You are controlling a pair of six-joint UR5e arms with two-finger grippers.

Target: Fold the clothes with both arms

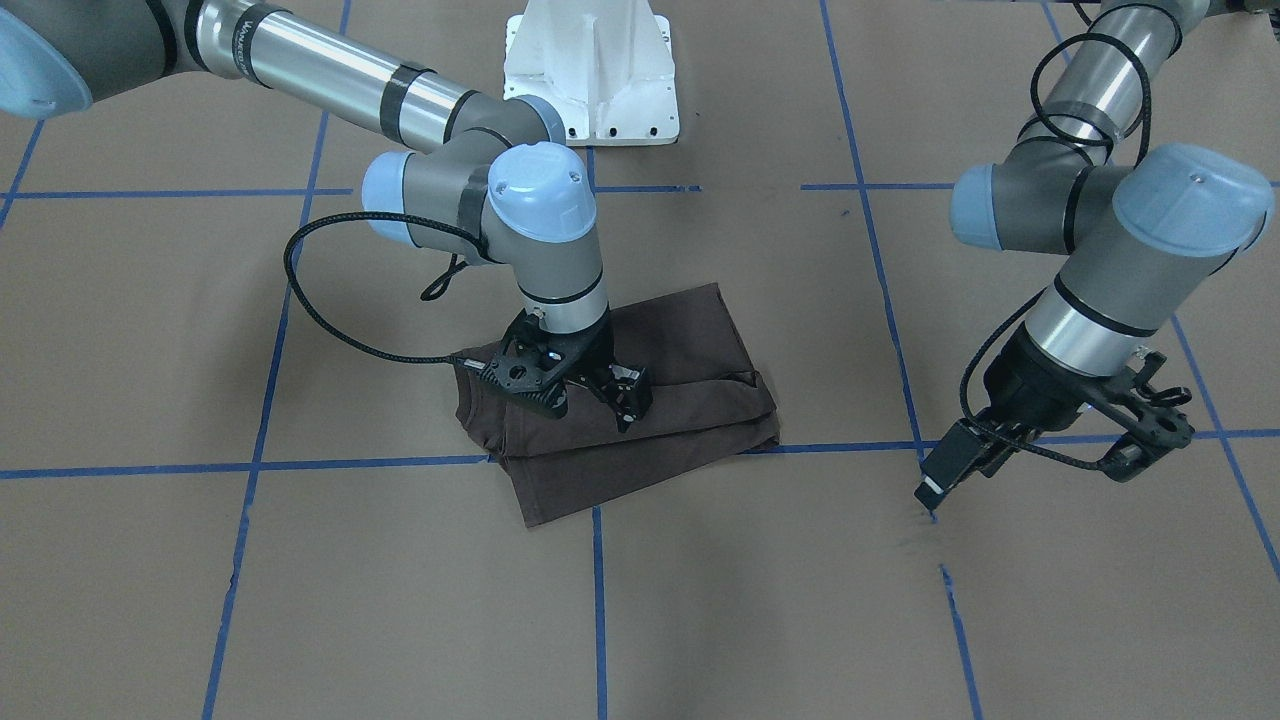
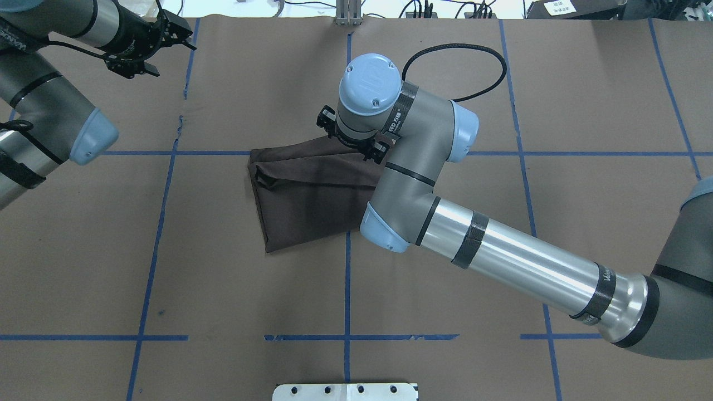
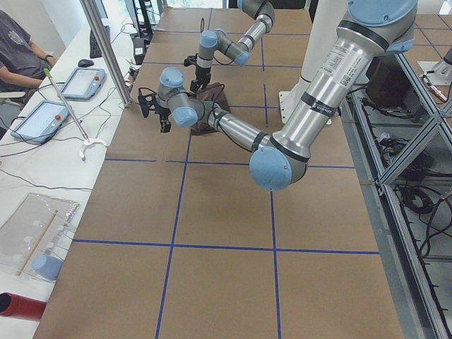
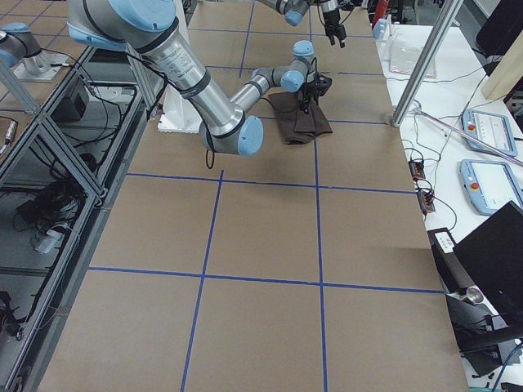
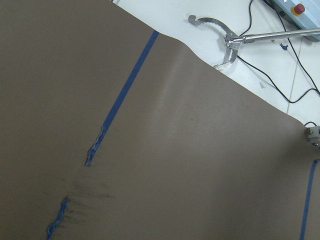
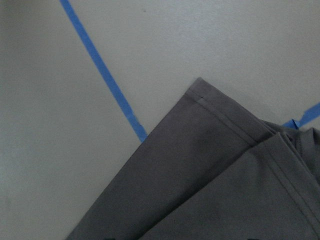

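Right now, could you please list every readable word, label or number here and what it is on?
Right arm tube: white lettering, too blurred to read.
Its wrist band: pale print, too blurred.
White label at the far edge: too small.
T-shirt: no text shows.

So this cam is just staring down at the table, which is covered in brown paper. A strip of blue tape runs diagonally down it, with a break near the bottom where the ends are ragged, plus some dark scuff marks next to the gap. There's another bit of blue tape at the lower right edge. Past the paper's wavy edge is a white surface with a metal grabber tool lying on it, its claw spread wide, and some thin black cables. In the top right corner there's a pale box with a red button.
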